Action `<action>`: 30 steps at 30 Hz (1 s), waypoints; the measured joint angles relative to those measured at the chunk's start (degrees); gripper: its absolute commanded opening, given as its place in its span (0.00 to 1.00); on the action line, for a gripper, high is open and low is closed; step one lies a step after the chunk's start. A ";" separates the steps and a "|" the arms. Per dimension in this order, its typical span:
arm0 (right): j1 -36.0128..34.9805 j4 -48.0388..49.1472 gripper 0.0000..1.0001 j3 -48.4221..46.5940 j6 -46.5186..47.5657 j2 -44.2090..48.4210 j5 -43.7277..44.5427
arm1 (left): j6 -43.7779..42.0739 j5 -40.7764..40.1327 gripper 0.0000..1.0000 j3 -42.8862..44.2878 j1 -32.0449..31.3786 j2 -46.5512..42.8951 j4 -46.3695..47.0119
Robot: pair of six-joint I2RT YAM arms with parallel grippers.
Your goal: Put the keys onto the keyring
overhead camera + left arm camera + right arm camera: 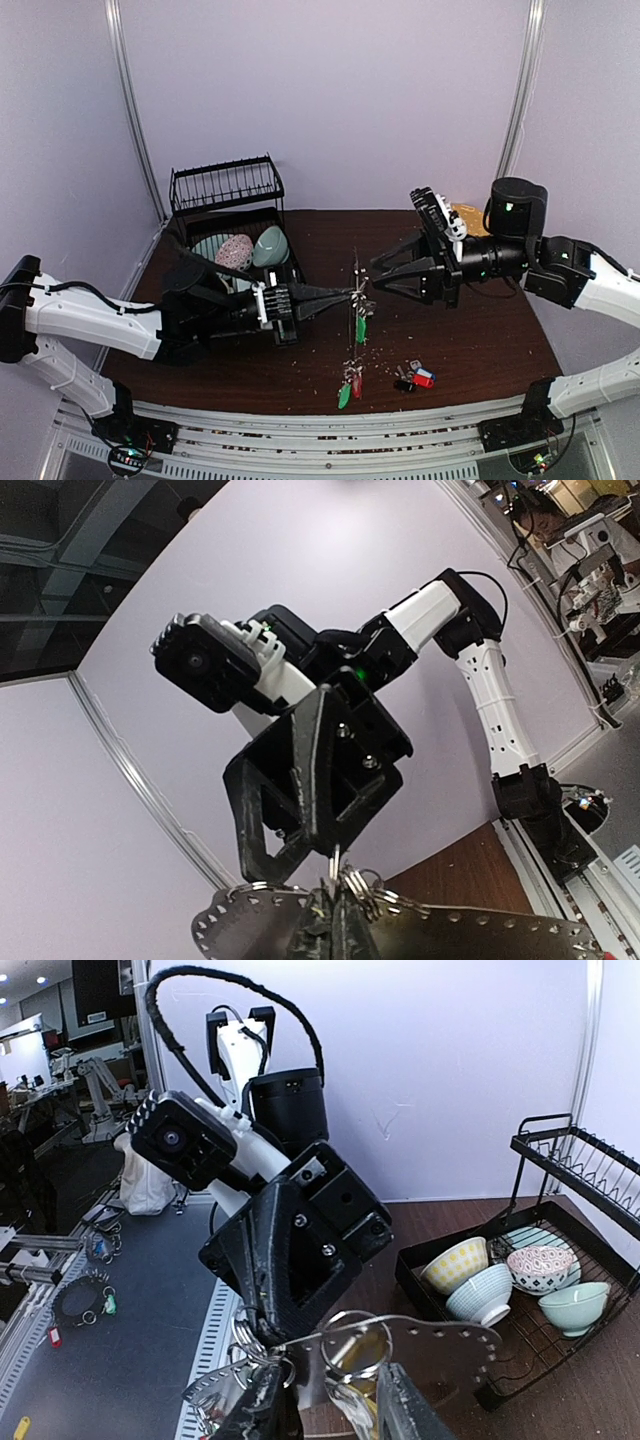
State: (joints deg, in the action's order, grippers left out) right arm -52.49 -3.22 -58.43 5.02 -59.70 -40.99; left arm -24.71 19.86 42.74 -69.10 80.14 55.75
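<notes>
The keyring (356,262) hangs edge-on between both grippers above the table. My left gripper (350,293) is shut on its rim; in the left wrist view the closed fingers (335,925) pinch the perforated band (250,920). My right gripper (373,277) faces it with fingers apart. In the right wrist view (335,1410), a split ring with a yellow-tagged key (352,1385) sits between those fingers against the keyring (445,1345). Green-tagged (361,328) and red-tagged (356,385) keys dangle from the keyring. Loose keys with red, blue and black tags (415,377) lie on the table.
A black dish rack (228,185) with several bowls (270,245) stands at the back left, close behind my left arm. A tan plate (472,216) lies behind my right arm. Small crumbs are scattered on the brown table (480,340).
</notes>
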 measured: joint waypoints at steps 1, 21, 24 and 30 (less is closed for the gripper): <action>-0.28 0.28 0.35 0.00 0.24 -0.46 -0.46 | 0.00 -0.15 0.00 0.00 0.00 0.00 -0.04; -1.27 3.78 0.24 0.22 1.27 -2.67 -6.21 | 0.00 -0.57 0.00 0.00 0.00 0.00 -0.22; -1.55 3.78 0.21 0.22 1.31 -2.82 -6.49 | 0.00 -0.59 0.00 0.00 0.00 0.00 -0.24; -1.66 4.17 0.02 0.22 1.55 -3.02 -6.86 | 0.07 -0.37 0.00 0.00 0.00 0.00 -0.57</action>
State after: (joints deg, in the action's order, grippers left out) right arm -54.15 0.95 -58.22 6.57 -62.72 -47.86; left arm -24.64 19.49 42.74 -69.10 80.14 55.18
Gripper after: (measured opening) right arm 0.080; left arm 0.005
